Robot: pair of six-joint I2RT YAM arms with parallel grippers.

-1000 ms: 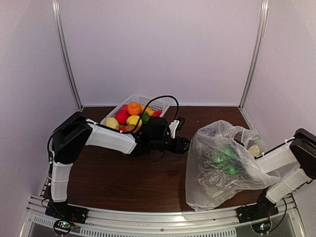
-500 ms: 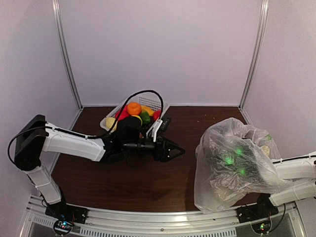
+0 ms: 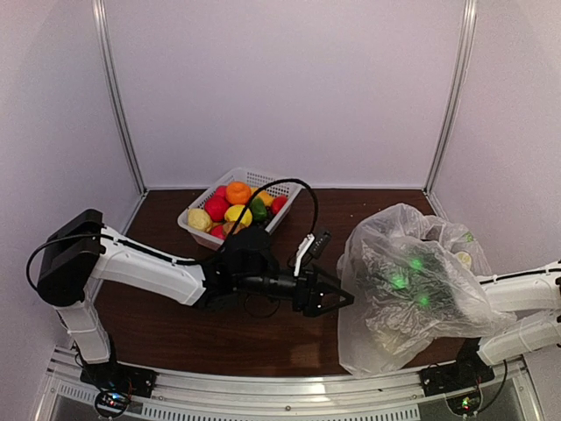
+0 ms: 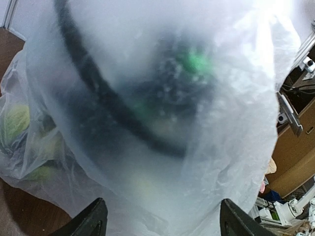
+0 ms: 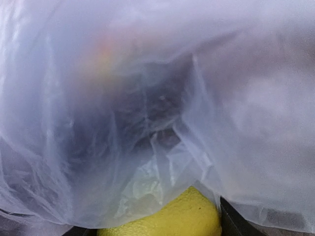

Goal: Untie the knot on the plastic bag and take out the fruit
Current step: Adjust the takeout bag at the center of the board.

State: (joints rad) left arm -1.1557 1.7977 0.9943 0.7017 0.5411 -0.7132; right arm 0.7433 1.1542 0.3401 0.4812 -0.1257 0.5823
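The plastic bag (image 3: 412, 298) stands puffed up at the right of the table, clear and crinkly. My right arm (image 3: 519, 291) reaches into it from the right, so the film hides its gripper in the top view. In the right wrist view the right gripper (image 5: 152, 230) is shut on a yellow fruit (image 5: 167, 216), with film draped over it. My left gripper (image 3: 331, 299) is open just left of the bag and points at it. In the left wrist view the left gripper (image 4: 165, 222) has its jaws wide apart, with the bag (image 4: 162, 108) filling the view. The knot is hidden.
A white lattice basket (image 3: 260, 180) at the back left holds several fruits, red, orange, yellow and green. Metal frame posts (image 3: 118, 96) rise at both back corners. A rail (image 3: 289, 386) runs along the near edge. Dark table (image 3: 263, 338) lies between the arms.
My left arm has swung from beside the basket forward and right, up to the bag, and its jaws have opened wider. The bag has shifted slightly and the right gripper has risen.
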